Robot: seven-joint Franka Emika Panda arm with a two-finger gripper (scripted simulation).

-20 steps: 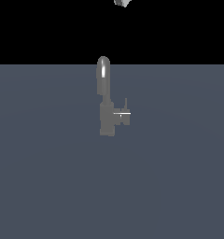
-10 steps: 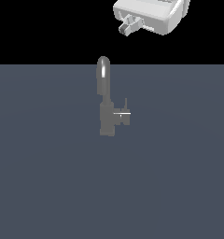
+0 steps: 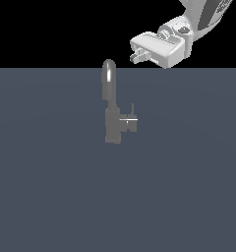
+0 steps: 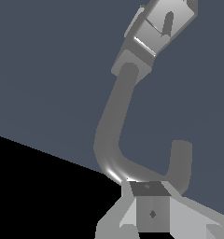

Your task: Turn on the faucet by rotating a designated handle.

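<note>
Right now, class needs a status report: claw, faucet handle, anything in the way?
Claw up high, clear of the faucet, holding nothing; open or shut unclear. Handle untouched, lever pin upright. Nothing seen between claw and handle.

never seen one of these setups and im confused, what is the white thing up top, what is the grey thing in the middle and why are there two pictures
These are simulator renders, not photos. The white thing is the end of a robot arm; its gripper carries short fingers and holds nothing. Whether the fingers are open or shut is hard to tell.

The grey thing is a faucet standing on a flat dark floor, with a tall arched spout and a short handle on the side, towards the exterior view's right. The gripper is above it and not touching it.

One picture comes from a camera off the arm. The other comes from a camera on the arm's wrist, looking past the gripper at the same faucet.
</note>
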